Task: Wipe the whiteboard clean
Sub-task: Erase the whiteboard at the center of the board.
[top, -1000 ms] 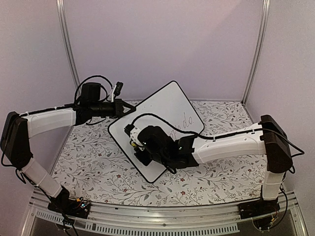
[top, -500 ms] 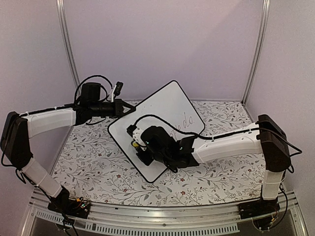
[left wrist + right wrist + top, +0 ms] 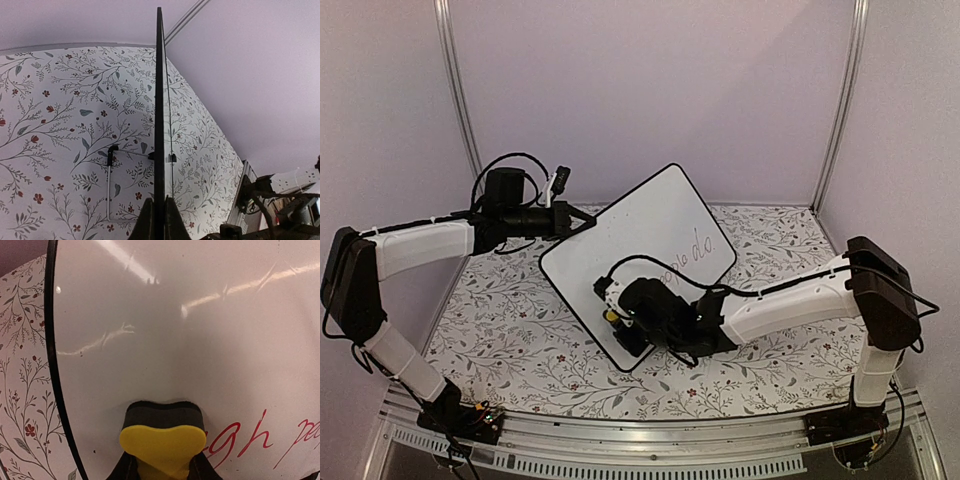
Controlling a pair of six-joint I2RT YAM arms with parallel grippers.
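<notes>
The whiteboard (image 3: 655,225) stands tilted on the table, white with a thin black frame. Handwriting (image 3: 692,250) runs across its right part. My left gripper (image 3: 582,222) is shut on the board's upper left edge. In the left wrist view the board (image 3: 159,90) shows edge-on, pinched in the left gripper (image 3: 159,202). My right gripper (image 3: 617,322) is shut on a yellow eraser (image 3: 611,316) near the board's lower corner. In the right wrist view the eraser (image 3: 162,437), in the right gripper (image 3: 162,467), presses its dark felt against the whiteboard (image 3: 175,315), just left of red handwriting (image 3: 250,437).
A flowered cloth (image 3: 510,330) covers the table. Metal posts (image 3: 455,90) and pale walls close the back and sides. An aluminium rail (image 3: 650,440) runs along the near edge. A thin wire foot (image 3: 109,175) sticks out behind the board.
My right gripper has slid the eraser down the board toward its near lower corner, uncovering more of the writing. The left arm and the board have not moved.
</notes>
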